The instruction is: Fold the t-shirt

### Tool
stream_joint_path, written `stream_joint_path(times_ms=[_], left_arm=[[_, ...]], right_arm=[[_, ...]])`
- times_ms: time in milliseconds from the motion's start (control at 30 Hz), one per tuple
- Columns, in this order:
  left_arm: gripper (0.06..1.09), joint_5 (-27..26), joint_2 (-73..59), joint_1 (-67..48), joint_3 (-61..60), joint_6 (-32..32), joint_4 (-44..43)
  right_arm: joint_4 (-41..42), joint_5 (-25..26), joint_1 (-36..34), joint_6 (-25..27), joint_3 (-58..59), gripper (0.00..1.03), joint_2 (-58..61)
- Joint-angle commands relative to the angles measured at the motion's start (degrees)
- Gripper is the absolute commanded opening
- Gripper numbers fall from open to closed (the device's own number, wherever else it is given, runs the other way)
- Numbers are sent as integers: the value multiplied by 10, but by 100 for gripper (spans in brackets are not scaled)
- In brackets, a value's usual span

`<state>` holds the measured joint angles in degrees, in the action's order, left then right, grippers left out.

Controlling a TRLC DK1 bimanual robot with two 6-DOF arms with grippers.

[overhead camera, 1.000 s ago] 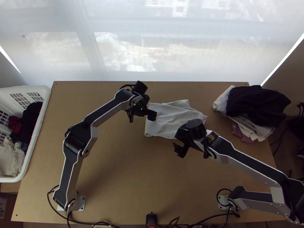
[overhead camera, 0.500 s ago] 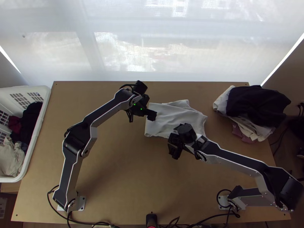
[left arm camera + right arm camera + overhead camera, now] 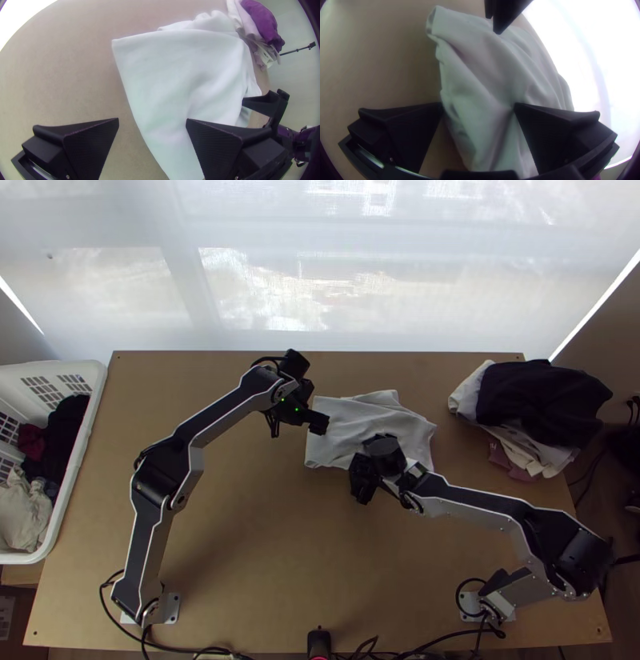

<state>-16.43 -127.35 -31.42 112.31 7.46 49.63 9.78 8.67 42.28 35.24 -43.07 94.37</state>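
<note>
The white t-shirt (image 3: 352, 420) lies folded into a compact, slightly wrinkled shape at the table's middle toward the far side. At its left edge is my left gripper (image 3: 298, 420); in the left wrist view the left gripper (image 3: 152, 121) stands open, one finger over the cloth and one over bare table. My right gripper (image 3: 362, 488) is at the shirt's near edge. In the right wrist view the right gripper (image 3: 478, 105) is open, its fingers apart on either side of the shirt's near border, with cloth (image 3: 493, 110) visible between them.
A pile of dark and light clothes (image 3: 536, 404) lies at the table's right far corner. Left of the table stands a white laundry basket (image 3: 80, 460) with clothes inside. A small black device (image 3: 319, 642) is at the near edge.
The right gripper has moved left and down toward the table, along the shirt's near edge, and its arm has shifted with it. The left arm has stayed almost still.
</note>
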Motion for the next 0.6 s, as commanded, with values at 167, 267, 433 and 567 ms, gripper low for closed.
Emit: stream_joint_path(times_ms=[167, 267, 433, 567], left_arm=[[104, 0, 3, -1, 0, -1, 6], [104, 2, 7, 0, -3, -1, 7], [104, 3, 26, 12, -12, -2, 10], [104, 3, 58, 32, -30, -2, 10]], right_arm=[[40, 22, -37, 1, -48, 61, 83], [40, 22, -41, 0, -58, 7, 85], [29, 24, -51, -23, -65, 3, 41], [-8, 25, -66, -45, -86, 3, -18]])
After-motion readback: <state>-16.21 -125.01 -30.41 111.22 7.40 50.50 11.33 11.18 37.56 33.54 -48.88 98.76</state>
